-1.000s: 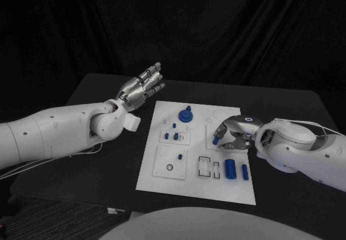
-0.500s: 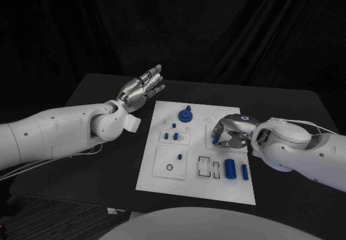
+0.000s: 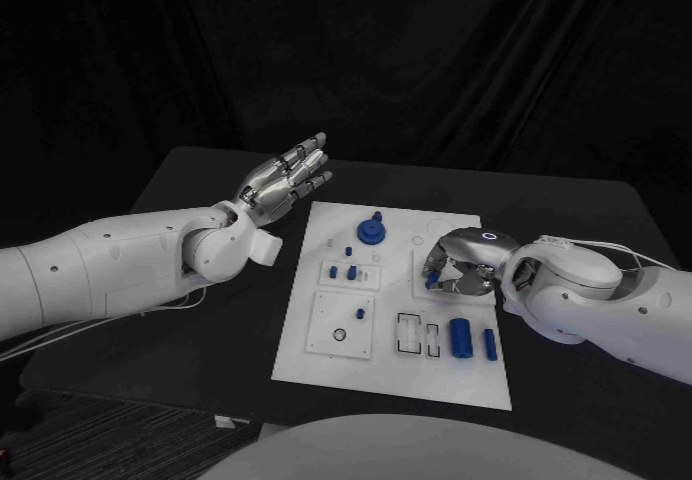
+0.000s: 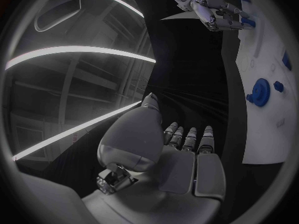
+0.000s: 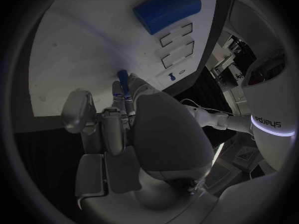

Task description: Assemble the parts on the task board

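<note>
The white task board (image 3: 387, 352) lies mid-table. My right hand (image 3: 459, 268) curls over its right middle and pinches a small blue peg (image 3: 433, 285) at its fingertips, well above the board. The peg (image 5: 123, 77) is above the board's surface (image 5: 69, 55) in the right wrist view. My left hand (image 3: 283, 177) is raised off the board's far left corner, flat and open, holding nothing. A round blue gear part (image 3: 372, 232) stands at the far end of the board, and two small blue pegs (image 3: 343, 271) stand near the middle. A blue cylinder (image 3: 460, 336) lies at the near right.
A smaller blue piece (image 3: 490, 344) lies beside the cylinder. Rectangular slots (image 3: 417, 333) and a square plate with a ring (image 3: 342, 326) take up the board's near part. The black table (image 3: 188, 330) surrounds the board. The left wrist view shows my right hand (image 4: 215, 10) and the gear (image 4: 258, 92).
My right hand has shifted slightly left and curled in more over the board with the peg. The left hand has stayed where it was.
</note>
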Controlling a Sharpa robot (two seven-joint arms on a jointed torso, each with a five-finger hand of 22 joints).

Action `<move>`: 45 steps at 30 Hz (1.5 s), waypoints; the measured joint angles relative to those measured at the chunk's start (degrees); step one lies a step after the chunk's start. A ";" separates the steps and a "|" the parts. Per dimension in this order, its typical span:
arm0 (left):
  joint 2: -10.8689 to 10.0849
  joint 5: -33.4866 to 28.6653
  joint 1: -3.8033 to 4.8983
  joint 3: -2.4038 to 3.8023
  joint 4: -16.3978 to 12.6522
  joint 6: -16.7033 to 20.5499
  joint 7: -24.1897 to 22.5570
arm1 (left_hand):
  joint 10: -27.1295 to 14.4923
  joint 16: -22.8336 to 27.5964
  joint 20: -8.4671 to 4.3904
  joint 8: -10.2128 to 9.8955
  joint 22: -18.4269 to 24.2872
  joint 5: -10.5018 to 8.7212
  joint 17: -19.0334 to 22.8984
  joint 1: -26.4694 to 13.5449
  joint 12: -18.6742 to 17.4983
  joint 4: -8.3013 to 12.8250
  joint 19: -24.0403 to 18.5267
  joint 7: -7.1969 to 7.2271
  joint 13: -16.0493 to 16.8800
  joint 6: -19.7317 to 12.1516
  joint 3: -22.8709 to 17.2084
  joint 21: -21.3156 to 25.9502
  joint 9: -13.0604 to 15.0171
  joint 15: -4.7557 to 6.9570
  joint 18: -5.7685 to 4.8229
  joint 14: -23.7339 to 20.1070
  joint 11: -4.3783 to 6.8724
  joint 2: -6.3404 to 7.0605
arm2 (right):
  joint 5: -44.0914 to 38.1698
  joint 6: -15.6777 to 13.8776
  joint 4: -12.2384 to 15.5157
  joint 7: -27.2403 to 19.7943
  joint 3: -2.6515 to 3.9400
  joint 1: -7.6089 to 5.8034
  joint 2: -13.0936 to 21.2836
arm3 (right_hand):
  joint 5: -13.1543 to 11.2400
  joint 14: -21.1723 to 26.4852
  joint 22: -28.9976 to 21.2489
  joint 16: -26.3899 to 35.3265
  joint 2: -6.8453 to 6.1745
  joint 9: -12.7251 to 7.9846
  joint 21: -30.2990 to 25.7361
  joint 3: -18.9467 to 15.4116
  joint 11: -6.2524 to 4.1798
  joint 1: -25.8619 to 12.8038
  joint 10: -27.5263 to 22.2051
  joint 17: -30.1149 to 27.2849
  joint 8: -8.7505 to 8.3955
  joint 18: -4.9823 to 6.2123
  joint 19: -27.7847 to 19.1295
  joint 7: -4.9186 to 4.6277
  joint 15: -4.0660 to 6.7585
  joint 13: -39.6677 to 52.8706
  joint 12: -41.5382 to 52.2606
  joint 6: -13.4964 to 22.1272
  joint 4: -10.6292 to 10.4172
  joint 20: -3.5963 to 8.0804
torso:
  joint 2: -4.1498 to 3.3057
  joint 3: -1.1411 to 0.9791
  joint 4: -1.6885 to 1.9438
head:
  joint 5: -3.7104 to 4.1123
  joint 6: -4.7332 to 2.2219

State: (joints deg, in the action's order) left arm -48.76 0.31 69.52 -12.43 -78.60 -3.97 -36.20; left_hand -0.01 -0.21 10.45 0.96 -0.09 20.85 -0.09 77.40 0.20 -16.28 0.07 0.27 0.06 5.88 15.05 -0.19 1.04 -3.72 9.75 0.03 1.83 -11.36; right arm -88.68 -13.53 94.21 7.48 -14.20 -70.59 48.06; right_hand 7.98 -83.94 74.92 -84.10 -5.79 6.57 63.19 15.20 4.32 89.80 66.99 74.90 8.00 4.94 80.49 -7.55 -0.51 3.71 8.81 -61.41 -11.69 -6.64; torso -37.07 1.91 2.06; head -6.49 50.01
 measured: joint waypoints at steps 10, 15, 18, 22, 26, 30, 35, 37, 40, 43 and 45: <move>-0.04 0.00 -0.03 0.00 -0.02 -0.31 0.41 | -0.01 0.00 0.40 0.23 0.00 0.66 0.01 0.45 0.00 0.16 0.00 -0.68 -0.01 0.68 -0.16 0.00 0.08 -0.39 0.00 0.00 -0.40 0.00 | 0.00 -1.55 2.58 0.09 -0.01 -1.23 1.30 | 0.58 -0.01 -0.01 0.00 0.01 0.51 0.73 1.81 -0.25 1.37 1.41 0.00 0.20 0.00 0.18 0.18 0.41 -0.21 -0.77 -1.02 1.35 0.60 | 0.00 0.00 0.01 | -0.39 0.00; -0.02 0.00 -0.04 0.00 -0.04 -0.37 0.59 | 0.16 0.00 0.61 0.47 0.00 1.13 0.04 0.96 0.00 0.32 -0.21 -0.99 0.00 0.99 -0.32 0.00 0.18 -0.39 0.00 0.00 -0.56 -0.03 | 0.00 -2.15 5.17 0.16 0.00 -3.76 2.35 | 0.58 -0.01 -0.01 0.00 -0.01 0.51 1.09 1.81 -0.27 1.84 1.42 0.00 0.20 0.00 0.18 0.18 0.42 -0.14 -0.87 -1.02 1.35 0.59 | -0.01 0.02 0.01 | -0.54 0.00; 0.04 0.00 -0.04 0.00 -0.05 -0.40 0.68 | -0.05 0.00 0.81 0.47 0.00 1.13 0.04 0.95 0.00 0.32 0.00 -1.30 0.00 1.30 -0.32 0.00 0.18 -0.60 0.00 -0.21 -0.77 -0.03 | 0.01 -2.43 7.04 0.27 0.03 -5.55 3.20 | 0.58 -0.01 -0.01 0.00 -0.01 0.51 1.09 1.81 -0.27 1.84 1.54 0.00 0.20 0.00 0.18 0.18 0.41 0.02 -0.88 -1.02 1.35 0.59 | -0.01 0.03 0.04 | -0.63 0.00; 0.25 -0.01 -0.04 0.00 0.05 -0.46 0.77 | -0.05 0.00 0.81 0.47 -0.01 1.13 0.04 0.96 0.00 0.32 -0.01 -1.30 0.01 1.30 -0.32 0.00 0.18 -0.81 0.00 -0.01 -0.77 -0.03 | 0.01 -2.53 9.89 0.40 0.08 -7.34 3.94 | 0.58 -0.01 -0.01 0.00 -0.01 0.51 1.61 1.94 -0.12 1.84 1.70 0.00 0.19 0.00 0.39 0.18 0.41 0.03 -0.97 -1.02 1.48 0.80 | -0.01 0.03 0.04 | -0.69 0.00; 0.48 -0.01 -0.04 0.00 0.19 -0.49 0.79 | -0.05 0.00 0.81 0.47 -0.01 1.13 0.04 0.95 0.00 0.32 -0.01 -1.07 0.01 1.07 -0.32 0.00 0.18 -0.81 0.00 -0.01 -0.77 -0.03 | 0.01 -2.50 12.05 0.41 0.06 -7.83 3.43 | 0.58 -0.01 -0.01 0.01 -0.02 0.50 1.82 1.96 -0.12 1.84 1.70 0.00 0.19 0.00 0.39 0.18 0.41 0.03 -1.01 -1.01 1.51 0.80 | 0.01 0.03 0.03 | -0.69 0.00; 0.61 -0.01 -0.10 0.00 0.40 -0.49 0.73 | 0.04 0.00 0.81 0.47 0.00 1.13 0.04 0.95 0.00 0.32 -0.01 0.46 0.02 -0.46 -0.31 0.00 0.00 -0.80 0.00 -0.01 -1.38 -0.03 | 0.02 -2.42 12.80 0.27 0.04 -7.19 1.19 | 0.57 0.00 -0.02 -0.07 -0.23 0.49 1.82 2.11 0.09 2.05 1.91 0.00 0.19 0.00 0.39 0.18 0.42 0.03 -1.10 -1.01 1.66 0.80 | 0.02 0.01 -0.05 | -0.74 0.00; 0.91 -0.01 -0.18 0.00 0.59 -0.46 0.62 | 0.00 0.00 0.81 0.47 0.03 1.13 0.03 0.95 0.00 0.32 -0.01 0.66 0.03 -0.66 -0.31 0.00 -0.03 -0.80 0.00 -0.01 -1.43 -0.03 | -0.43 -2.38 11.70 -0.08 0.03 -4.41 -2.93 | 0.90 -0.01 -0.02 -0.24 -0.25 0.49 1.82 2.44 0.08 2.06 1.90 0.00 -0.02 0.00 0.38 0.18 0.41 0.00 -1.23 -1.01 1.99 0.80 | 0.15 0.01 -0.10 | -0.83 0.00; 0.98 -0.01 -0.18 0.00 0.62 -0.46 0.60 | 0.00 0.00 0.81 0.47 0.04 1.13 0.03 0.95 0.00 0.32 -0.01 0.64 0.03 -0.64 -0.31 0.00 -0.03 -0.80 0.00 -0.01 -1.43 -0.03 | -1.08 -2.37 10.94 -0.26 0.00 -3.39 -4.56 | 1.12 -0.01 -0.02 -0.24 -0.53 0.50 1.83 2.44 0.08 2.33 1.91 0.00 -0.02 0.00 0.39 0.18 0.41 -0.04 -1.28 -1.01 1.98 0.80 | 0.19 0.01 -0.10 | -0.98 0.00; 1.09 -0.01 -0.21 0.00 0.68 -0.46 0.59 | 0.01 0.00 0.81 0.47 0.04 1.13 0.02 0.95 0.00 0.16 -0.01 0.24 0.03 -0.24 -0.47 0.00 -0.03 -0.80 0.00 -0.01 -1.43 -0.03 | -2.53 -2.38 9.53 -0.61 0.01 -1.79 -7.05 | 1.12 -0.01 -0.02 -0.24 -0.53 0.50 2.06 2.48 0.14 2.33 1.97 0.00 -0.02 0.00 0.39 0.18 0.41 -0.07 -1.33 -1.01 2.03 0.80 | 0.20 -0.01 -0.07 | -1.27 0.00; 1.17 -0.01 -0.21 0.00 0.69 -0.46 0.59 | 0.00 0.00 0.81 0.47 0.04 1.13 0.02 0.95 0.00 0.16 -0.01 -0.20 0.04 -0.22 -0.47 0.00 -0.03 -0.80 -0.01 -0.01 -1.43 -0.03 | -4.04 -2.46 8.35 -1.02 0.01 -0.46 -9.14 | 1.12 -0.01 -0.02 -0.25 -0.54 0.49 2.06 2.74 0.29 2.33 2.11 0.00 -0.02 0.00 0.39 0.18 0.41 -0.08 -1.45 -1.01 2.29 0.80 | 0.20 -0.03 0.03 | -1.44 0.00; 1.17 -0.01 -0.22 0.00 0.74 -0.46 0.59 | 0.01 0.00 0.81 0.47 0.04 1.13 0.01 0.95 0.00 0.16 -0.01 -0.39 0.04 -0.03 -0.47 0.00 -0.03 -0.80 0.00 -0.01 -1.43 -0.03 | -5.23 -2.55 7.73 -1.33 0.01 0.20 -10.34 | 1.12 -0.01 -0.02 -0.24 -0.69 0.49 2.06 2.74 0.29 2.48 2.11 0.00 -0.02 0.01 0.39 0.18 0.41 -0.12 -1.52 -1.01 2.29 0.80 | 0.20 -0.03 0.12 | -1.55 0.00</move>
State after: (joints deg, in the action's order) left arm -47.60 0.30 69.30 -12.43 -77.86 -4.43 -35.61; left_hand -0.01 -0.21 11.26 1.43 -0.05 21.97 -0.08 78.35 0.20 -16.12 0.06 -0.12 0.09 5.85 14.58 -0.19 1.02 -4.52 9.74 0.02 0.40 -11.39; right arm -93.91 -16.07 101.94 6.15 -14.19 -70.39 37.72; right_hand 9.10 -83.95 74.91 -84.35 -6.48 7.07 65.26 17.95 4.61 92.28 69.11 74.90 7.98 4.94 80.88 -7.37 -0.10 3.59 7.29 -62.43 -9.40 -5.84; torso -36.87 1.88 2.18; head -8.04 50.01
